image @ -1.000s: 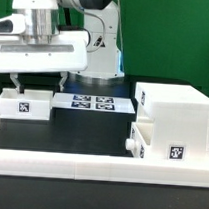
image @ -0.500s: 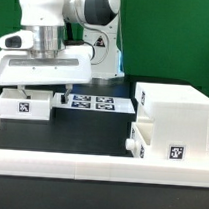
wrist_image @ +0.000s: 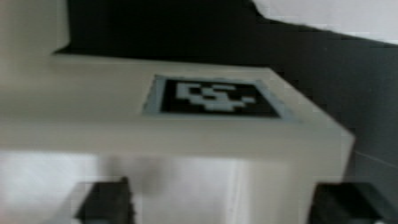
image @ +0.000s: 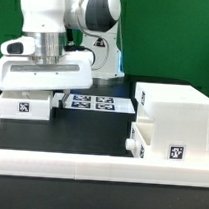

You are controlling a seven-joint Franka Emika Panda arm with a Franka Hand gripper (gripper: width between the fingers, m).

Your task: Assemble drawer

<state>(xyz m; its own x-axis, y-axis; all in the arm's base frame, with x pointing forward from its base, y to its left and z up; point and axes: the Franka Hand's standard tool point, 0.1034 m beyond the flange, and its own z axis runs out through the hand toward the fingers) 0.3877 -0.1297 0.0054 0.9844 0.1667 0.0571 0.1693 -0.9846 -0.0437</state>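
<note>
A small white tray [image: 25, 105] with a black-and-white tag stands at the exterior view's left. My gripper [image: 31, 92] is low over it; one fingertip is hidden in the tray, the other shows just right of it. In the wrist view the tray [wrist_image: 196, 140] with its tag fills the picture, and my gripper [wrist_image: 228, 205] is open, with one dark finger inside the tray and the other outside its right wall. The tall housing box [image: 178, 109] stands at the exterior view's right, with a second shallow tray [image: 155, 144] low against its front.
The marker board [image: 96, 102] lies flat beside the left tray, between it and the housing. A long low white rail [image: 98, 170] runs across the front of the black table. The arm's base stands at the back.
My gripper has come down from above the left tray until its fingers reach the tray. The trays and the housing have not moved.
</note>
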